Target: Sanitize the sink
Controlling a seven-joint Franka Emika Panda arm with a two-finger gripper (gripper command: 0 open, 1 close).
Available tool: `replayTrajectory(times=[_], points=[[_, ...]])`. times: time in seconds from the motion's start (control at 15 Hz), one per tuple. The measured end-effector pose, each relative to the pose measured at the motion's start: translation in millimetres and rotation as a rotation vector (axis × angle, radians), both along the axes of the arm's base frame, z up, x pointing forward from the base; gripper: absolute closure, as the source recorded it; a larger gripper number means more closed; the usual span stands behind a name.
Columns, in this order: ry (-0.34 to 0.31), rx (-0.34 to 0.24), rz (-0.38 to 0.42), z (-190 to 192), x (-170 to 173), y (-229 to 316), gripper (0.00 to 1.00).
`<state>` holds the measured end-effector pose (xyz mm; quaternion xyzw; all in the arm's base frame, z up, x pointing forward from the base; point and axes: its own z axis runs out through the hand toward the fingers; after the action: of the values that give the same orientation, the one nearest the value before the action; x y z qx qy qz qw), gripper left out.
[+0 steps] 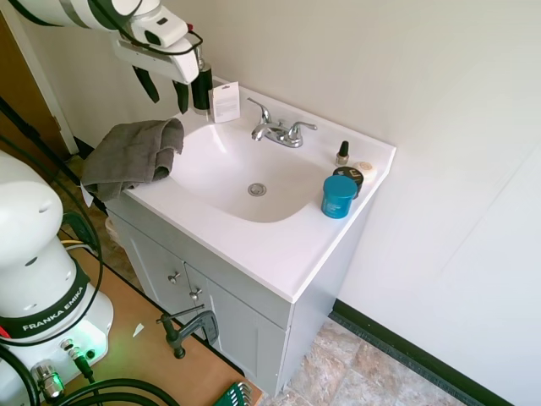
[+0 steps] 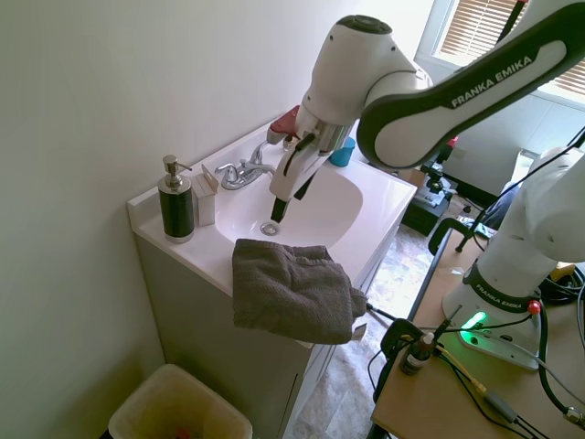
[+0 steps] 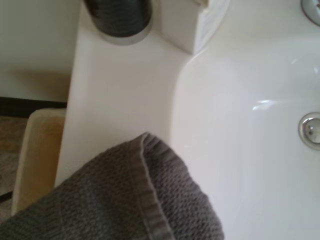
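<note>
Hovering above the sink's corner, my gripper hangs spread and empty. The grey towel draped over the rim looks ready for wiping.

White Franka arm | glossy rounded shells, dark joint bands | "FRANKA EMIKA" lettering | black-fingered gripper | green base light

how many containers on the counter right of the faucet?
4, clustered at the sink's back right corner: teal jar in front, black-lidded jar and white jar behind it, small dark bottle nearest the faucet.
</note>
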<state>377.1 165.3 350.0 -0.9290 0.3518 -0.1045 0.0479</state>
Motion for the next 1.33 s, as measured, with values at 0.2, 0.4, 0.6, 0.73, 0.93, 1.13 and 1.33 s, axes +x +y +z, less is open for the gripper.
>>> replayTrajectory(times=[0.2,0.4,0.6,0.73,0.93,1.13,1.33], points=[[0.011,0.002,0.017,-32.3,-22.4,25.0,0.00],[0.023,-0.001,0.041,-58.4,-35.9,54.5,0.00],[0.043,-0.028,0.049,-83.8,-44.8,66.1,0.00],[0.050,-0.045,0.049,-100.1,-45.3,64.1,0.00],[0.044,-0.056,0.050,-111.3,-45.6,64.5,1.00],[0.042,-0.058,0.048,-111.3,-45.9,64.9,1.00],[0.054,-0.045,0.027,-111.2,-43.7,62.9,1.00]])
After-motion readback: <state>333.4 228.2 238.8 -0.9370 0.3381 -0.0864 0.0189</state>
